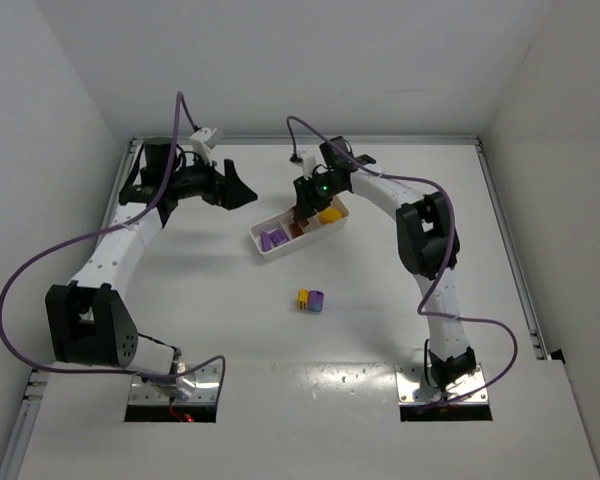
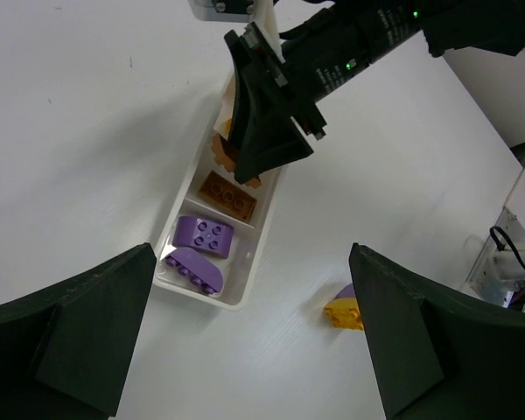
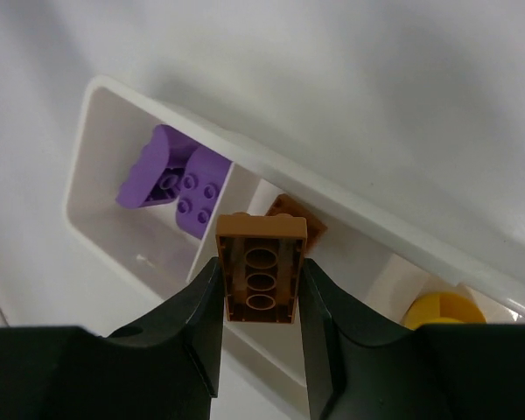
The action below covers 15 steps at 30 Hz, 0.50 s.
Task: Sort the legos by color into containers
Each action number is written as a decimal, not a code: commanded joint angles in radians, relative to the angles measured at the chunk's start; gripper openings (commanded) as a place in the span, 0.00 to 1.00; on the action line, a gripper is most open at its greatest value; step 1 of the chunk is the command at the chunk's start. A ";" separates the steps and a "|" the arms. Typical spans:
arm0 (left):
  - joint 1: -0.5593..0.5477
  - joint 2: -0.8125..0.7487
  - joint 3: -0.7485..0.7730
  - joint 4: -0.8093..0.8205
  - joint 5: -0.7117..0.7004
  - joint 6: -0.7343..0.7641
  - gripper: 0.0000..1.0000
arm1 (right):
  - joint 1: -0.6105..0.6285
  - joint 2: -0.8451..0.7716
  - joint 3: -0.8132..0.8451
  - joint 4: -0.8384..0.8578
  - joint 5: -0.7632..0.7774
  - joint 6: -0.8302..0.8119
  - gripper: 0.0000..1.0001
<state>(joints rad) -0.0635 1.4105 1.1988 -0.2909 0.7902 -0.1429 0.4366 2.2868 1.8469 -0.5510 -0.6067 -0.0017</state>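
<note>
The white three-compartment tray [image 1: 261, 246] lies mid-table. Two purple bricks [image 1: 273, 239] sit in its near-left compartment, an orange brick [image 2: 227, 195] in the middle one, a yellow piece [image 1: 330, 213] in the far one. My right gripper [image 3: 261, 293] is shut on an orange brick [image 3: 262, 267], underside up, held just above the middle compartment. My left gripper [image 1: 238, 190] is open and empty, left of the tray. A yellow and purple stack [image 1: 311, 300] lies on the table in front of the tray; it also shows in the left wrist view [image 2: 344, 311].
White walls enclose the table on three sides. The right arm's wrist [image 1: 325, 185] hangs over the tray's far end. Both arm bases [image 1: 175, 385] are bolted at the near edge.
</note>
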 commanded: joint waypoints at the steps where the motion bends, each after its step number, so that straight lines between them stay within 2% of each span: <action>1: 0.017 -0.001 -0.014 0.021 0.046 0.020 1.00 | 0.014 0.013 0.052 0.014 0.033 -0.014 0.24; 2: 0.017 -0.001 -0.015 0.021 0.055 0.020 1.00 | 0.014 0.013 0.052 0.014 0.044 -0.014 0.32; 5: 0.017 -0.001 -0.024 0.021 0.055 0.032 1.00 | 0.024 0.013 0.052 0.025 0.053 -0.014 0.42; 6: 0.017 -0.001 -0.024 0.021 0.055 0.042 1.00 | 0.024 0.013 0.052 0.025 0.062 -0.014 0.48; 11: 0.017 -0.001 -0.034 0.021 0.066 0.078 1.00 | 0.033 -0.058 0.019 0.025 0.062 -0.014 0.59; 12: 0.017 -0.001 -0.044 0.021 0.107 0.107 1.00 | 0.033 -0.078 0.009 0.034 0.052 -0.005 0.65; 15: 0.005 -0.001 -0.080 -0.003 0.216 0.234 0.93 | 0.033 -0.189 -0.003 0.025 0.015 0.017 0.66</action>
<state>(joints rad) -0.0570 1.4124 1.1492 -0.2878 0.8799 -0.0460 0.4591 2.2856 1.8374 -0.5552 -0.5537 -0.0021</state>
